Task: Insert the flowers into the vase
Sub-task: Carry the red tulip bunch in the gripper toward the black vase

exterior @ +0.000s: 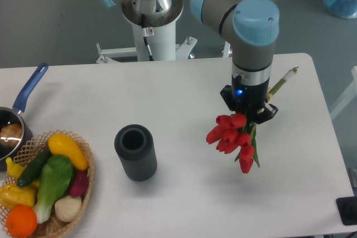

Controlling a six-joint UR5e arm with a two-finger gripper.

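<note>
The flowers (pixel 233 137), a bunch of red tulip buds with green stems, hang in the air at the right of the table, their stem end (pixel 283 80) sticking out to the upper right. My gripper (pixel 252 112) is shut on the flowers' stems; its fingers are mostly hidden behind the buds and the wrist. The vase (pixel 135 152), a dark ribbed cylinder with an open round mouth, stands upright left of centre, well to the left of the flowers and apart from them.
A woven basket (pixel 83 181) of vegetables sits at the front left corner. A saucepan with a blue handle (pixel 29 90) lies at the left edge. The arm's white base post (pixel 153 37) stands behind the table. The table's right edge is close to the flowers.
</note>
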